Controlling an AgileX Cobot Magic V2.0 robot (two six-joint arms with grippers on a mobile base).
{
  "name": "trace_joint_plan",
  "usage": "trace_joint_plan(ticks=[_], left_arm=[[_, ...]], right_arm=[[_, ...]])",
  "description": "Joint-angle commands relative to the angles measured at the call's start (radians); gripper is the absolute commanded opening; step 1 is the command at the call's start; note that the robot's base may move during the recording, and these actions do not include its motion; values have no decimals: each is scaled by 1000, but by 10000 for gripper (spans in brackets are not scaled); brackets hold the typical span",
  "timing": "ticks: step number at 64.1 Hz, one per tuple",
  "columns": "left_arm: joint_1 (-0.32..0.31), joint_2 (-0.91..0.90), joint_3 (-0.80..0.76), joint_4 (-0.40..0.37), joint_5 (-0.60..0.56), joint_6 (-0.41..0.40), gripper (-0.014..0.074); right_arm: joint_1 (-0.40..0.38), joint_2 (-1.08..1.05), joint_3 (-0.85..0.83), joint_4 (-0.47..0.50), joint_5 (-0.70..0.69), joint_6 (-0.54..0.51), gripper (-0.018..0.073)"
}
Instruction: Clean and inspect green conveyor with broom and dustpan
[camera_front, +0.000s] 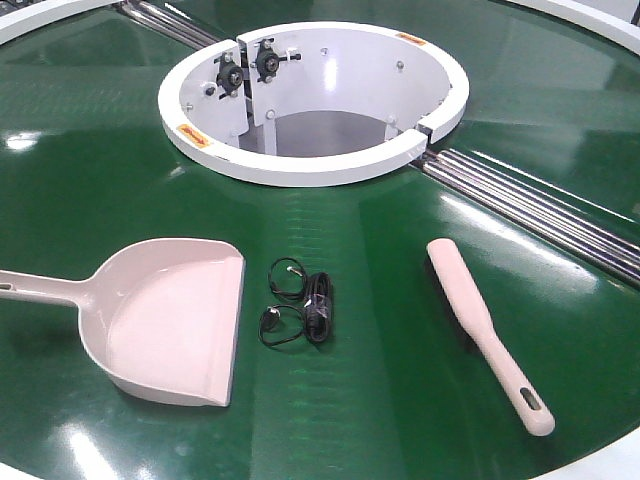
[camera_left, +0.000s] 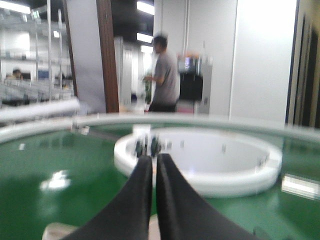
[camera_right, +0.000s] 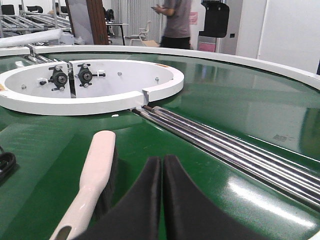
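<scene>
The green conveyor (camera_front: 380, 400) fills the front view. On it lies the pale dustpan (camera_front: 175, 320) at the left, handle pointing left, mouth facing right. The broom (camera_front: 488, 332) lies at the right, bristles down, its slotted handle end nearest me. In the right wrist view the broom (camera_right: 92, 180) sits just left of my right gripper (camera_right: 162, 159), which is shut and holds nothing. My left gripper (camera_left: 153, 158) is shut and holds nothing, hovering above the belt (camera_left: 60, 200); a pale corner of the dustpan (camera_left: 55, 232) shows at the lower left. Neither gripper appears in the front view.
A coiled black cable (camera_front: 300, 303) lies between dustpan and broom. The white ring (camera_front: 310, 100) surrounds the central opening. Silver rails (camera_front: 540, 215) run from the ring to the right. A person (camera_right: 176, 22) stands beyond the conveyor's far edge.
</scene>
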Motion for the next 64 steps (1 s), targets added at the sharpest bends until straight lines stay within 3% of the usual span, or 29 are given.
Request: trace_joint_plan(ticks=[1,15,24,52,64], left_arm=[[1,36,-132,-35,-69,-8,-6],[1,244,-422,50,264,2,-6],[1,358,-486,90,451,1,-6],[1,515,-486,50,565,-11,15],[1,556,-486,50,582,-10,147]], right_arm=[[-6,-11,4,2,-79,-7,-8],[-6,-11,4,47,-79,-7,-8],[-6,-11,4,57,-79,-7,-8],[-6,-11,4,57,-79,-7,-8],[-6,-11,4,57,-79,-7,-8]])
